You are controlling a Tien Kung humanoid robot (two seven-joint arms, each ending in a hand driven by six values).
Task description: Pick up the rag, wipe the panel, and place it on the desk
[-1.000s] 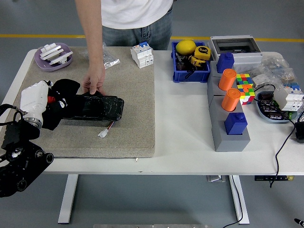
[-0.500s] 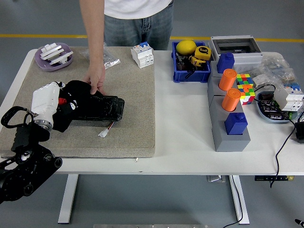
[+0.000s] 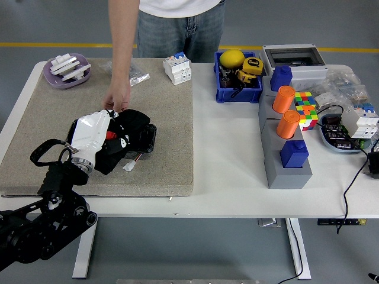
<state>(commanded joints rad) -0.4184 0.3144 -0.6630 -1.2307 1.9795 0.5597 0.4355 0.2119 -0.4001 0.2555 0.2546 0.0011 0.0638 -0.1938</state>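
The left hand (image 3: 98, 135) is clamped on the crumpled black cloth rag (image 3: 127, 133), pressing it onto the flat black glossy panel (image 3: 142, 137) on the beige mat (image 3: 169, 118). A person's hand (image 3: 117, 100) steadies the panel's far edge, apparently against sliding during wiping.

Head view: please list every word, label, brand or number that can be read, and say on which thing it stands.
No text here can be read.
Yellow tape measure: a dark round label, too small to read.
White circuit breaker: small markings, blurred.
Panel: mostly hidden under the rag and the left hand; no print shows.
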